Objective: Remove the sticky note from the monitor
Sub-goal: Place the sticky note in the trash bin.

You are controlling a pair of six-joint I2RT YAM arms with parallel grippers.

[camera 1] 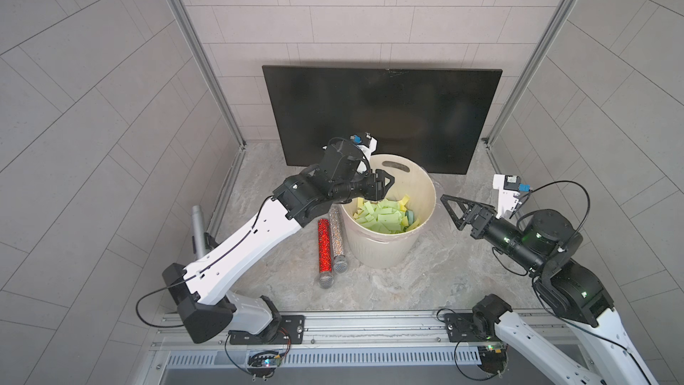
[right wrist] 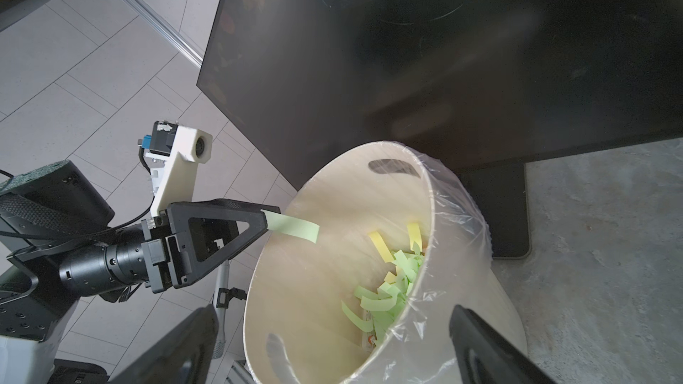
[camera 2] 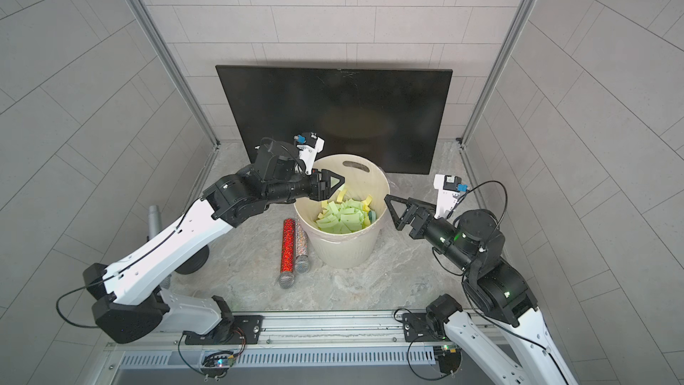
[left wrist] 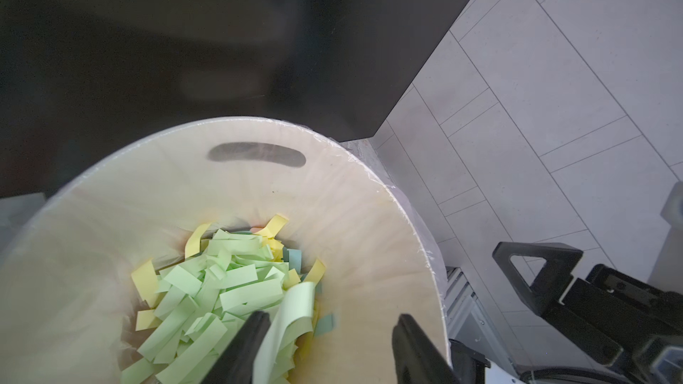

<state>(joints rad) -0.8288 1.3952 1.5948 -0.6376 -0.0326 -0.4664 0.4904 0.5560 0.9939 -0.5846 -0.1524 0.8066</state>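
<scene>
Over the rim of the cream bucket point(camera 1: 431, 194), the left gripper point(left wrist: 330, 317) has its black jaws apart. A pale green sticky note point(right wrist: 294, 229), a curled paper strip, clings to one finger point(left wrist: 251, 330) and juts out over the bucket's mouth, clear of the monitor point(camera 1: 381, 112). That flat, glossy black panel stands behind the bucket against the tiled wall. A crinkled clear plastic liner folds over the bucket's rim. Loose green, yellow and blue paper strips point(camera 1: 385, 214) lie heaped inside. The right gripper point(camera 1: 449, 209), with hollow triangular fingers, is spread wide and holds nothing, just beside the bucket. Two glittery microphones, one red point(camera 1: 324, 250) and one silver point(camera 1: 337, 235), lie on the marbled tabletop point(camera 1: 407, 283).
</scene>
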